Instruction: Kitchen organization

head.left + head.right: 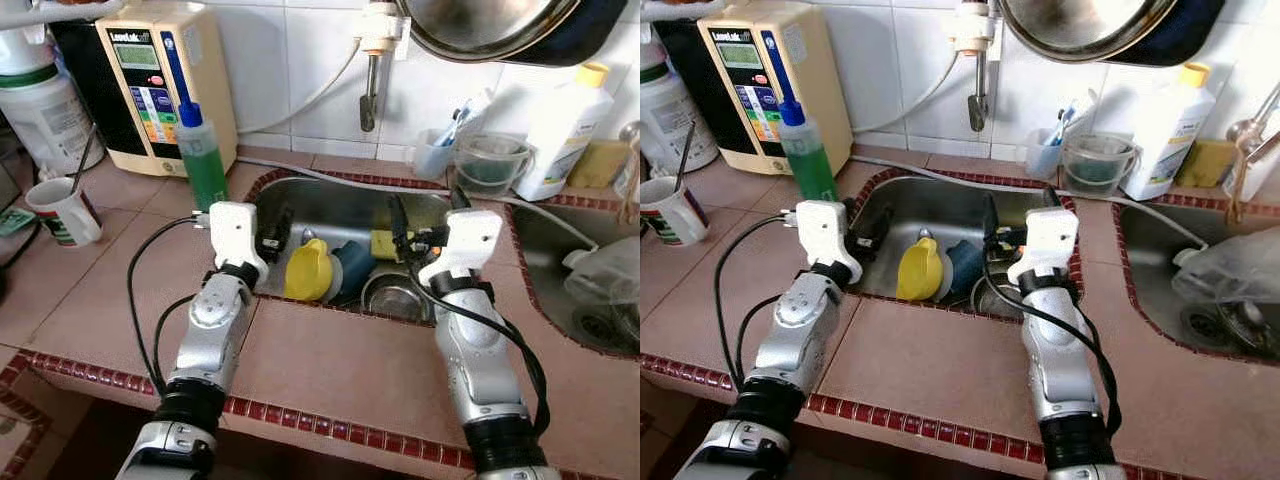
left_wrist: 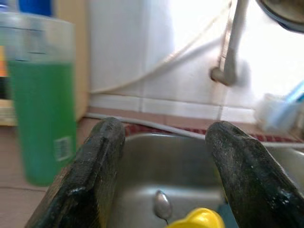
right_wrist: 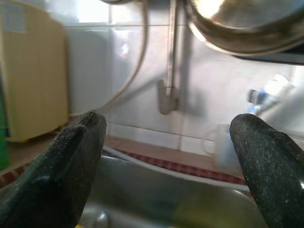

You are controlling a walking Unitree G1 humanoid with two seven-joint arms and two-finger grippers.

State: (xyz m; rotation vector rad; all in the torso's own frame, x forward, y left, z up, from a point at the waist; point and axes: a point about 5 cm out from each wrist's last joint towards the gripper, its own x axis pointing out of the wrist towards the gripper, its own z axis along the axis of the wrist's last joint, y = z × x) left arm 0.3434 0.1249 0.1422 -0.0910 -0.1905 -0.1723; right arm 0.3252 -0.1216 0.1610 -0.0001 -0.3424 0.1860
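- A cream box-shaped appliance (image 1: 165, 85) with a display and coloured buttons is seen at the back left of the tiled desk (image 1: 340, 365); a word is printed across its top panel, but it cannot be read with certainty.
- A clear bottle of green liquid with a blue cap (image 1: 201, 155) is stood just before the appliance, near the sink's left rim; a small barcode label is shown on it in the left wrist view.
- A white mug with a printed band (image 1: 64, 211), a utensil stood in it, is set well to the left.
- The steel sink basin (image 1: 330, 215) is edged by a dark red tile border; a broad bare stretch of desk is left between its front rim and the desk edge.
- Inside the basin a yellow plastic cup (image 1: 305, 270), a blue cup (image 1: 352, 265) and a round steel bowl (image 1: 395, 295) are held close together.
- The left hand (image 1: 272, 232) is held over the basin's left rim, fingers apart and grasping nothing.
- The right hand (image 1: 415, 240) is held over the basin's right part, fingers wide apart, nothing between them.
- A white bottle with a yellow cap (image 1: 565, 130) and a clear measuring jug (image 1: 490, 163) are stood behind the sink.
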